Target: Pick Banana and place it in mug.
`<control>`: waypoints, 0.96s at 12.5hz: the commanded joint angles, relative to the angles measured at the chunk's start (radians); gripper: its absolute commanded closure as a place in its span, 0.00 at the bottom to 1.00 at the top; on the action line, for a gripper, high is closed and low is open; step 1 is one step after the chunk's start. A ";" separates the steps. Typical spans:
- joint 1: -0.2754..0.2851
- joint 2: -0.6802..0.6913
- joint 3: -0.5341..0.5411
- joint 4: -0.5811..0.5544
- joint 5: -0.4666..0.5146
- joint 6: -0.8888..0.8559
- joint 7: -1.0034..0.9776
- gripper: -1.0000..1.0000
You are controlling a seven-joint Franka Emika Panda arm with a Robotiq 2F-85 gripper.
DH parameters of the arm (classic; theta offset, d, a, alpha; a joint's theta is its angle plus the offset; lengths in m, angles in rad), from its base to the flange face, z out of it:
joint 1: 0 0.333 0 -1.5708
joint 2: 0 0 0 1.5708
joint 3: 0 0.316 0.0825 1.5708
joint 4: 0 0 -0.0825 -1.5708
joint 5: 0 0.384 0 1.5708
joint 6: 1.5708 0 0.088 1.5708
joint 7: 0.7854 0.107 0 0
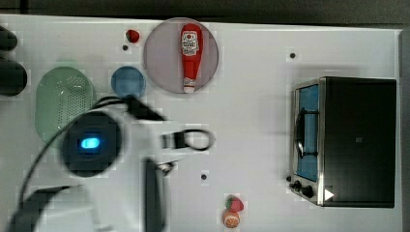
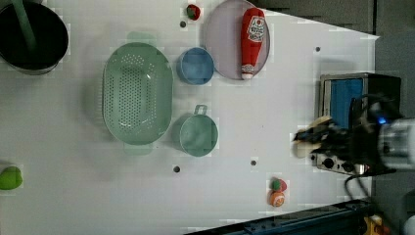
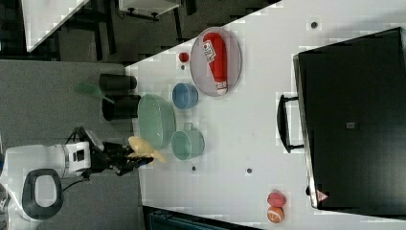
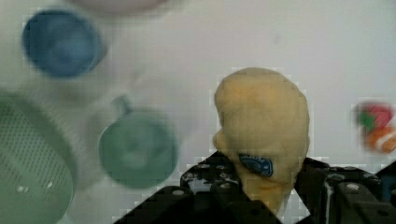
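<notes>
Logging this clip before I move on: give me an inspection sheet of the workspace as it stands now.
Surface: white table, with small dark holes.
Job's things: banana held in the air, off the table; mug upright beside the colander, nothing seen inside.
Clutter: blue bowl; ketchup bottle lying on a round plate; toaster oven; toy fruit near the edge; green fruit; black pot.
Gripper: gripper shut on the banana.
Cables: black cable looped by the arm.
Surroundings: grey floor in the right view.
</notes>
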 commanded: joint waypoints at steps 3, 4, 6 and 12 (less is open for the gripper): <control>0.036 0.107 0.128 -0.011 0.046 0.149 0.270 0.63; 0.036 0.143 0.152 -0.012 0.046 0.192 0.308 0.63; 0.037 0.218 0.185 -0.014 0.044 0.256 0.387 0.63; 0.037 0.398 0.204 -0.076 -0.035 0.522 0.451 0.63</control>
